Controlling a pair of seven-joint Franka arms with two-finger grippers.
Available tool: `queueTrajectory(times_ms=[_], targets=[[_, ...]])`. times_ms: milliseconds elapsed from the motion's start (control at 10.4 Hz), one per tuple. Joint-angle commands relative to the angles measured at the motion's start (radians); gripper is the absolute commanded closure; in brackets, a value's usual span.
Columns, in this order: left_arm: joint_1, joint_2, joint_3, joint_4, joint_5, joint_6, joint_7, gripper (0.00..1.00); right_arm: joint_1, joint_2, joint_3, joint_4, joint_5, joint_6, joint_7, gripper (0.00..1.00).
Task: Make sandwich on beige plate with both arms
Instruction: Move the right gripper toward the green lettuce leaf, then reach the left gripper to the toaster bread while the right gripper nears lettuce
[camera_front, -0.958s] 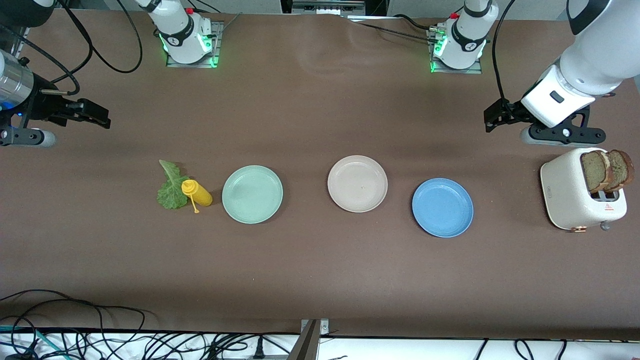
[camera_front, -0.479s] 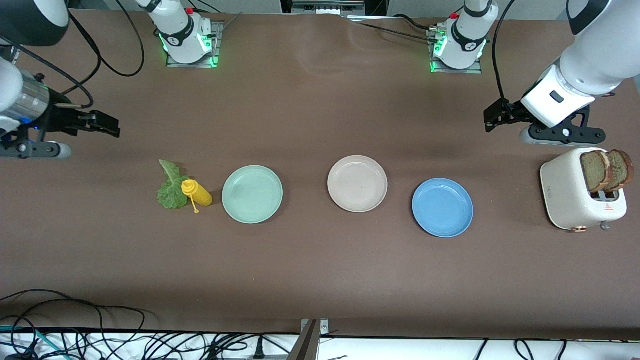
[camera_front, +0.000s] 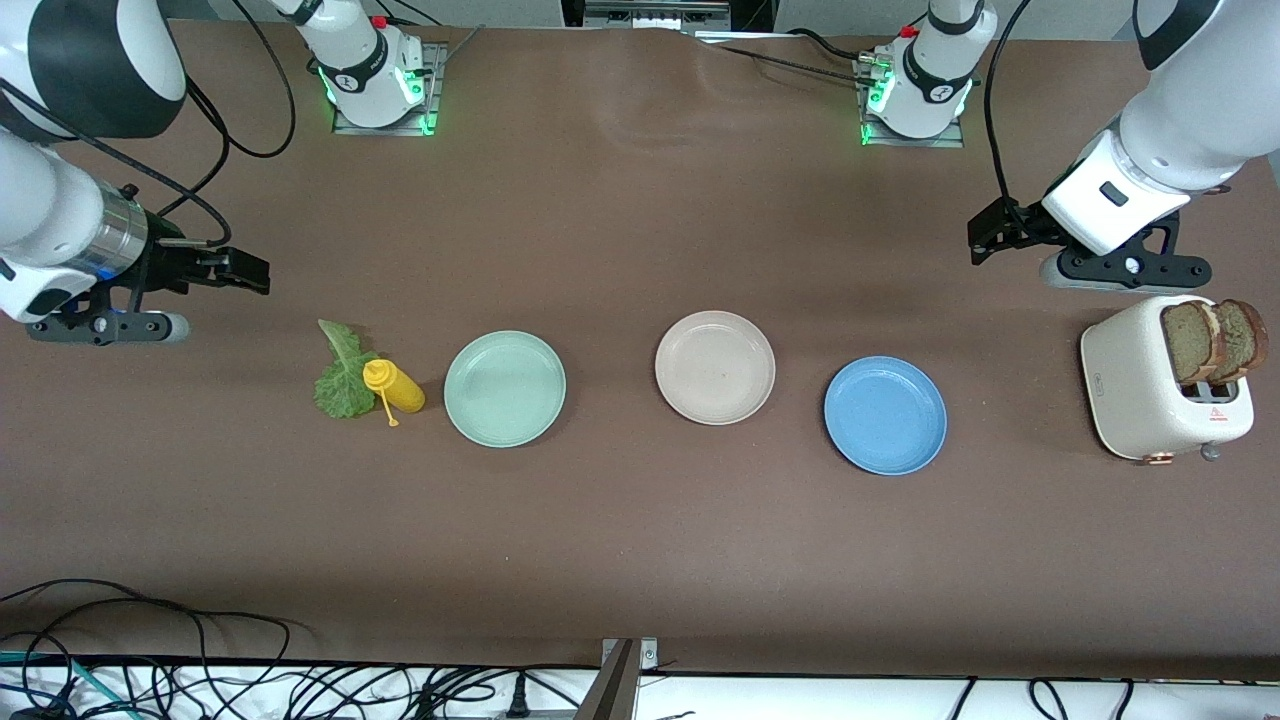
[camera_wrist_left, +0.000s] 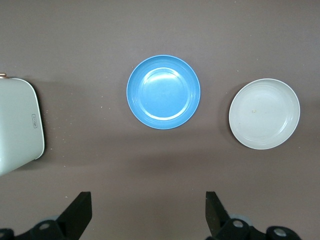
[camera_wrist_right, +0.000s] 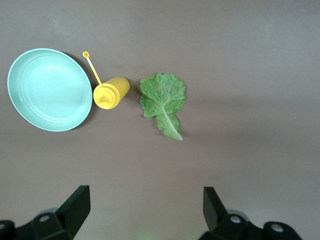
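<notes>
Nothing built yet on the beige plate (camera_front: 715, 367), bare at the middle of the table (camera_front: 640, 560), between the mint plate (camera_front: 505, 388) and the blue plate (camera_front: 885, 415). Both bread slices (camera_front: 1213, 341) upright in the toaster (camera_front: 1160, 385) at the left arm's end. Lettuce (camera_front: 342, 378) flat beside the mustard bottle (camera_front: 394, 386) at the right arm's end. Right gripper (camera_front: 245, 272) spread wide, empty, over bare table near the leaf. Left gripper (camera_front: 985, 235) wide too, empty, waiting near the toaster. Probably best to come straight down on the leaf's outer edge, clear of the bottle, pinching gently to avoid tearing.
</notes>
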Motion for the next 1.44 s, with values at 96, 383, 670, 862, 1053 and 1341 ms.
queueTrajectory(times_ms=[96, 383, 670, 862, 1053, 1341], targets=[[-0.004, 0.002, -0.001, -0.005, 0.028, 0.009, 0.003, 0.00, -0.002, -0.028, -0.002, -0.092, -0.020, 0.068, -0.055, 0.00], [-0.004, 0.024, -0.001, -0.005, 0.028, 0.014, 0.003, 0.00, -0.004, -0.030, -0.010, -0.123, -0.020, 0.111, -0.101, 0.00], [0.022, 0.067, 0.012, -0.001, 0.031, 0.048, 0.006, 0.00, -0.004, -0.027, -0.028, -0.149, -0.020, 0.131, -0.147, 0.00], [0.109, 0.091, 0.013, 0.015, 0.031, 0.046, 0.015, 0.00, -0.004, -0.030, -0.039, -0.181, -0.020, 0.163, -0.172, 0.00], [0.192, 0.122, 0.010, 0.023, 0.032, 0.046, 0.018, 0.00, -0.004, -0.031, -0.039, -0.222, -0.020, 0.203, -0.190, 0.00], [0.214, 0.125, 0.009, 0.029, 0.077, 0.045, 0.017, 0.00, -0.005, -0.031, -0.060, -0.273, -0.020, 0.264, -0.265, 0.00]])
